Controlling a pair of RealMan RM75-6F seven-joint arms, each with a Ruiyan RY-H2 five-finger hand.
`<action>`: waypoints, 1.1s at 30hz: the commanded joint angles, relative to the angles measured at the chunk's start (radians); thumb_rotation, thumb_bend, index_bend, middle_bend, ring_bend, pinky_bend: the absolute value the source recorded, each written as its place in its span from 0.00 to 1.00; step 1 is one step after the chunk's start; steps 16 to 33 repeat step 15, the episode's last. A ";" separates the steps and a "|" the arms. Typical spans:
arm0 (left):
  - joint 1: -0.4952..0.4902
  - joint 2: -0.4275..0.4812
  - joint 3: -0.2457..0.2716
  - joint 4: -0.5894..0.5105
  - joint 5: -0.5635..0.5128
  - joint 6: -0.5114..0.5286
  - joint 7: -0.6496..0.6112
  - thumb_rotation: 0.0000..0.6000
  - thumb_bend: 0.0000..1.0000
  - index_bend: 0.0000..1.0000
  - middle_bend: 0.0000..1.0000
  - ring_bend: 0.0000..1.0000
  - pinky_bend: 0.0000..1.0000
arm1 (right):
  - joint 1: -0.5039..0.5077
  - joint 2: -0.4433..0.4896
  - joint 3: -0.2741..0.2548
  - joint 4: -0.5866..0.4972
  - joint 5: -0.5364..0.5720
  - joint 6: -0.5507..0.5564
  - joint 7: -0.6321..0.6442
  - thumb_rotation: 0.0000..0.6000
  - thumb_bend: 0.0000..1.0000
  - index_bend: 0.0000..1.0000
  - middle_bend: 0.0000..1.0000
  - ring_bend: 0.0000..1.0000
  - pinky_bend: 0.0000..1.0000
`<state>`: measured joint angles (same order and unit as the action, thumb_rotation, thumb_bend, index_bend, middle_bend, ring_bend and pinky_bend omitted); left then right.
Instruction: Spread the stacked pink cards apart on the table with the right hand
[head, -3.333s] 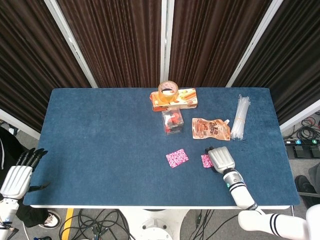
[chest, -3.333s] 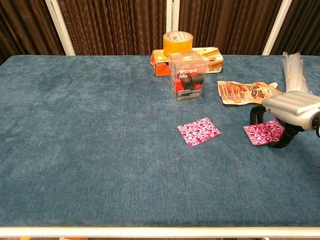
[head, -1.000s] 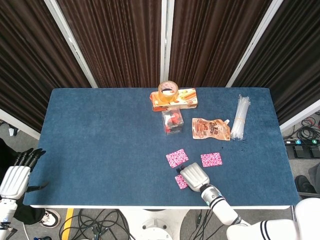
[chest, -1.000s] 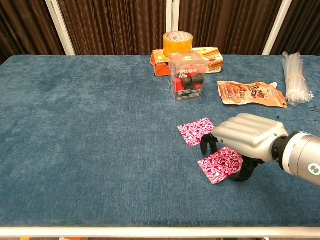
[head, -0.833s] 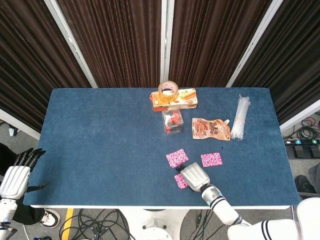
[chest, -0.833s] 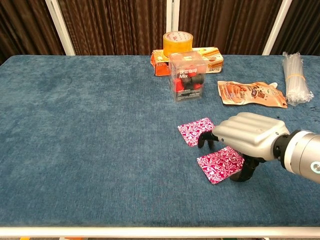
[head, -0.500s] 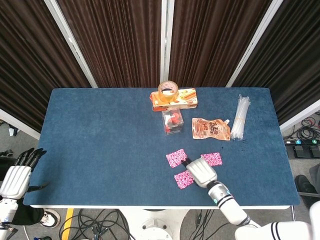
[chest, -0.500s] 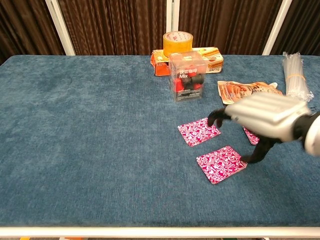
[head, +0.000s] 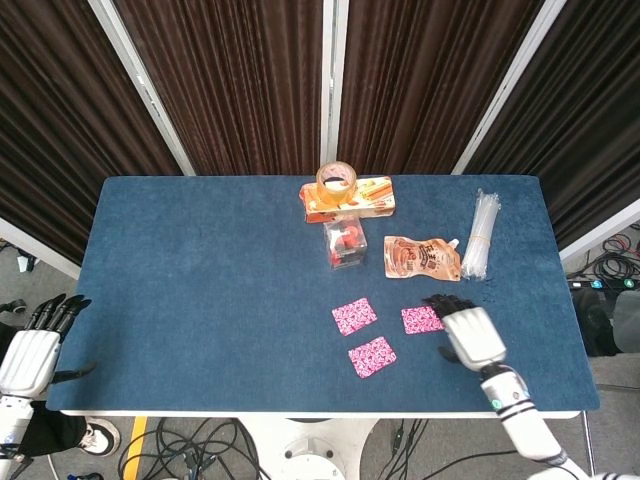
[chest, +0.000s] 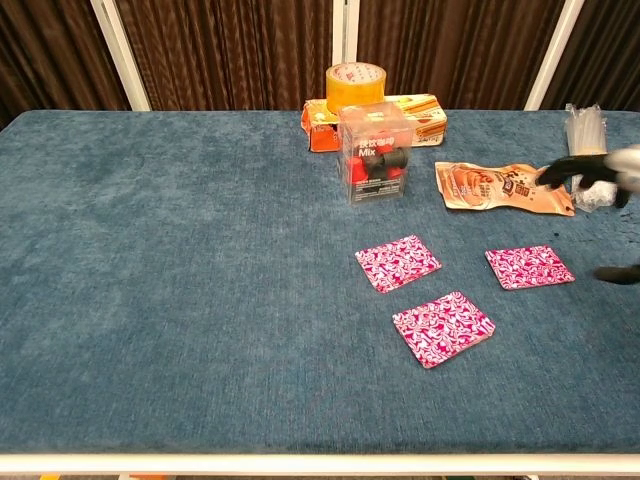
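right hand: my right hand (head: 470, 335) hovers palm down over the front right of the tabletop (head: 200, 260), just right of the nearest card, dark fingers (head: 446, 301) pointing toward the far edge, spread apart, holding nothing. In the chest view only its fingers show at the right border (chest: 575, 170).
left hand: my left hand (head: 35, 350) hangs off the front left corner, above the tabletop level, fingers loosely apart, empty.
pink cards: three, all flat, patterned face up, apart from one another.
left card (head: 354, 316): long axis tilted, right end farther back.
front card (head: 372, 357): nearest the front edge, same tilt.
right card (head: 422, 320): long axis roughly left to right.
other things, one each: tape roll (head: 336, 180) on an orange box (head: 372, 199), clear case (head: 346, 244), orange pouch (head: 422, 258), bundle of clear straws (head: 481, 233).
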<state>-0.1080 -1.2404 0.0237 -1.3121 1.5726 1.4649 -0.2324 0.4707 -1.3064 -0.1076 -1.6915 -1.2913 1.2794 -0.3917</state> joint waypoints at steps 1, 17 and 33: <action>-0.001 0.002 0.001 -0.001 0.002 -0.001 0.000 1.00 0.00 0.13 0.10 0.00 0.10 | -0.082 -0.001 -0.013 0.106 -0.047 0.077 0.088 1.00 0.10 0.00 0.00 0.00 0.00; -0.009 -0.006 0.001 -0.010 0.008 -0.006 0.024 1.00 0.00 0.13 0.10 0.00 0.10 | -0.174 0.006 0.043 0.198 -0.076 0.144 0.112 1.00 0.11 0.00 0.00 0.00 0.00; -0.009 -0.006 0.001 -0.010 0.008 -0.006 0.024 1.00 0.00 0.13 0.10 0.00 0.10 | -0.174 0.006 0.043 0.198 -0.076 0.144 0.112 1.00 0.11 0.00 0.00 0.00 0.00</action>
